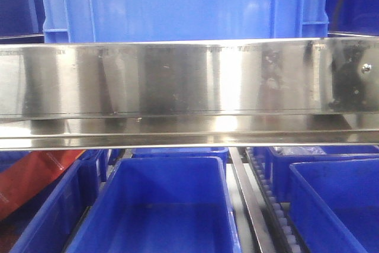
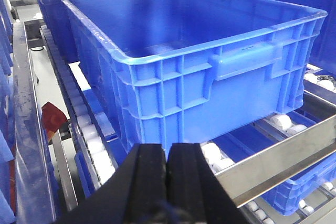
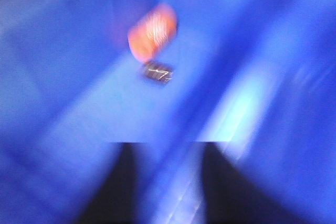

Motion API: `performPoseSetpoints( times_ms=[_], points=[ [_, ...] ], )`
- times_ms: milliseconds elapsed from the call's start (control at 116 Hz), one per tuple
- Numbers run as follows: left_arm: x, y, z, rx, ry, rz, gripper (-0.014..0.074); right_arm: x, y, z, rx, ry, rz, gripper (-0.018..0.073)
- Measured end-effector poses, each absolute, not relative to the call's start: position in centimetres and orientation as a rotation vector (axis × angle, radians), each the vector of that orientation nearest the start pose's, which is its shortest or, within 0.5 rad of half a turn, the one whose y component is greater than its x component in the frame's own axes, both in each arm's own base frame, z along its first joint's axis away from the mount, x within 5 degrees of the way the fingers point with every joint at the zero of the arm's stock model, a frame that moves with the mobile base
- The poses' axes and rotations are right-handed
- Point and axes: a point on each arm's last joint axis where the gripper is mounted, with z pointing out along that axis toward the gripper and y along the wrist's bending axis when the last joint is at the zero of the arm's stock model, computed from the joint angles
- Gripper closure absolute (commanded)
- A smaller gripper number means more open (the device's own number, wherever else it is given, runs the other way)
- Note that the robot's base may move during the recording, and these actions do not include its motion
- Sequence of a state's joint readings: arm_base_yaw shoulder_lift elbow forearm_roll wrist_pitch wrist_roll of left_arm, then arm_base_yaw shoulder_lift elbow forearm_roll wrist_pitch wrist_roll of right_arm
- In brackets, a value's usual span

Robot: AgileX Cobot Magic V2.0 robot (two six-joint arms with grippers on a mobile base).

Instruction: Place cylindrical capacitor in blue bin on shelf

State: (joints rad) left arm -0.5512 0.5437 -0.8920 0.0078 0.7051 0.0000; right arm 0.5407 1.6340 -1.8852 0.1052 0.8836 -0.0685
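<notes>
Cylindrical capacitor [image 3: 153, 32]: orange, faint white marking on side, blurred. Small flat part [image 3: 157, 72] beside it: dark with pale streaks. Bin floor [image 3: 94, 108]: saturated blue. Right gripper [image 3: 167, 182] fingers [image 3: 118, 187]: black. Left gripper [image 2: 167, 179] fingers [image 2: 149, 182]: matte black. Blue bin [image 2: 210, 77]: uniform blue, ribbed wall. Shelf [image 1: 189, 78] rail: mirror-bright steel, dark smudges. Rollers [image 2: 283, 120]: white. Red-orange sheet [image 1: 29, 179] at lower left.

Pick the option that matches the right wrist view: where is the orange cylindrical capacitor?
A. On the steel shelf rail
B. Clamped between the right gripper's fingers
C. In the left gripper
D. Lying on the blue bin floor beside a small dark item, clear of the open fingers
D: the blurred cylindrical capacitor lies on the blue bin floor by a small dark item, beyond the open right gripper.
</notes>
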Motion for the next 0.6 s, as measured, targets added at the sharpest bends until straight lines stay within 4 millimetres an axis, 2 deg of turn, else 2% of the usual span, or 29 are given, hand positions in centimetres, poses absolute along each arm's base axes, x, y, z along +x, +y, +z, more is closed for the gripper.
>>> performPoseSetpoints(
  times_ms=[138,268,414,604],
  points=[
    [7.2,-4.4,40.4,0.507,1.786,-0.376,0.0707,27.5,17.2,48.8,-0.594,1.944,0.4,0.0727],
    [7.2,-4.4,40.4,0.507,1.786,-0.376,0.0707,24.6,15.3,49.4,-0.573,1.878,0.395,0.0727],
    [7.2,-4.4,40.4,0.507,1.786,-0.376,0.0707,20.8,13.0,47.9,-0.551,1.829,0.402,0.0727],
    [7.2,-4.4,40.3,0.507,1.787,-0.376,0.0707,16.1,10.0,43.9,-0.53,1.788,0.406,0.0727]
  ],
)
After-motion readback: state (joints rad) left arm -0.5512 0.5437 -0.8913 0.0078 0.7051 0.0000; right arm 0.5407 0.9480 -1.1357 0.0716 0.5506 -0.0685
